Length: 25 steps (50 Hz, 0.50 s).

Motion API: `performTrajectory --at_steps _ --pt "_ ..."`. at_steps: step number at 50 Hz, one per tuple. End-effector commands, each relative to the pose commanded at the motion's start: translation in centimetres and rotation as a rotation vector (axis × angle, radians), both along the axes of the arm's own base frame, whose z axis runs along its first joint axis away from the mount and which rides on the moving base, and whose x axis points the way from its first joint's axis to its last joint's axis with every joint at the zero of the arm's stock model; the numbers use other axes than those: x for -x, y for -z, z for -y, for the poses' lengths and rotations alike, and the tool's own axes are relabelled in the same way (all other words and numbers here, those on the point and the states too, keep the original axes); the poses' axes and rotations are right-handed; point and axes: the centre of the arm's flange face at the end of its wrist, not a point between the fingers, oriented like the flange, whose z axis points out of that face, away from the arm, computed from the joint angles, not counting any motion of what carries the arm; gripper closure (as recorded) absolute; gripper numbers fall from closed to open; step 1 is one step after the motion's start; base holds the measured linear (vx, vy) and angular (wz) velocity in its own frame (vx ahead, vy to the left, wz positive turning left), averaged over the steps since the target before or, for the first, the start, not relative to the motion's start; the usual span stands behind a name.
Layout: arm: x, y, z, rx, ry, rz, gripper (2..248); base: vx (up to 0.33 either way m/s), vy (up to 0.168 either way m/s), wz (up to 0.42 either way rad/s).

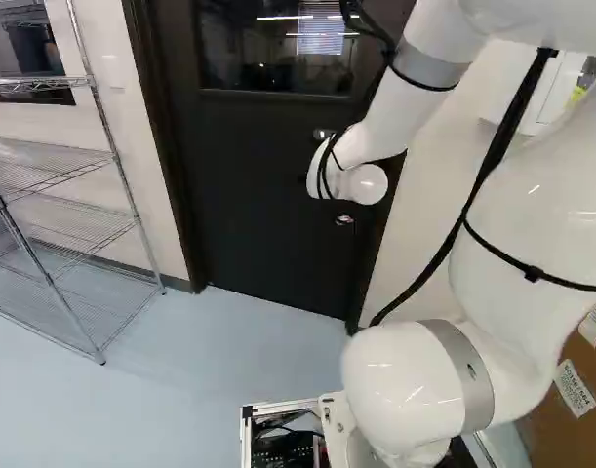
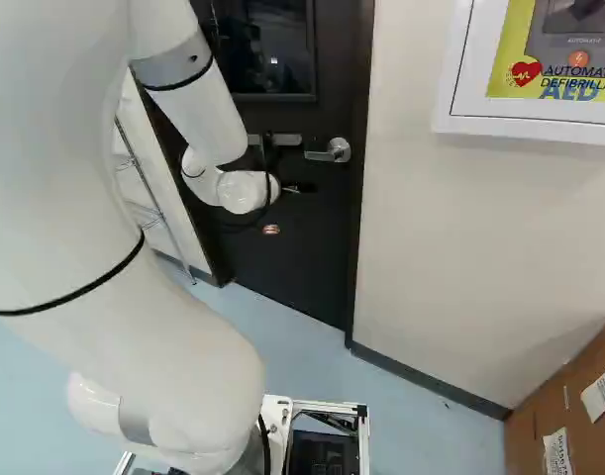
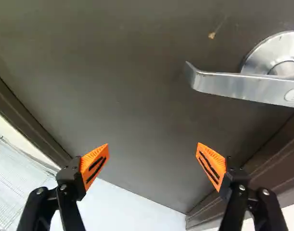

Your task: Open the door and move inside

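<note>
"Wrist view, nearest first: my tool (image 3: 153, 148) has its fingers wide apart, with nothing between them."

"And the handle?"

"Ahead of my fingers and off to one side, the metal handle (image 3: 248, 87) sits level on the door (image 3: 118, 101), by its edge in the right base view."

"Where will you take it?"

"Near the free end, clear of the round pivot. I expect a stiff spring there, and the longer reach should ease it. Smooth metal may let my pads slip, so I'd bear down squarely."

"Then the door itself?"

"Shut in its frame (image 2: 359, 188), and likely heavy, rigid and slow to start. It needs a steady force; I can't tell which way it swings."

"Anything beyond the handle side?"

"A wire rack (image 1: 112, 146) stands across, near the opposite edge."
</note>
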Motion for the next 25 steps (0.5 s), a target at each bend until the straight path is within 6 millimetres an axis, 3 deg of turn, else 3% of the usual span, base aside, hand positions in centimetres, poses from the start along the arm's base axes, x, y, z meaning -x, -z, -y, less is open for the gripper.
performTrajectory --at_steps 11,25 --pt "1.8 -1.0 -0.5 0.000 -0.014 0.029 3 0.000 0.000 0.000" --pt "2.4 -2.4 -0.7 0.000 -0.017 0.065 3 0.000 0.000 0.000"
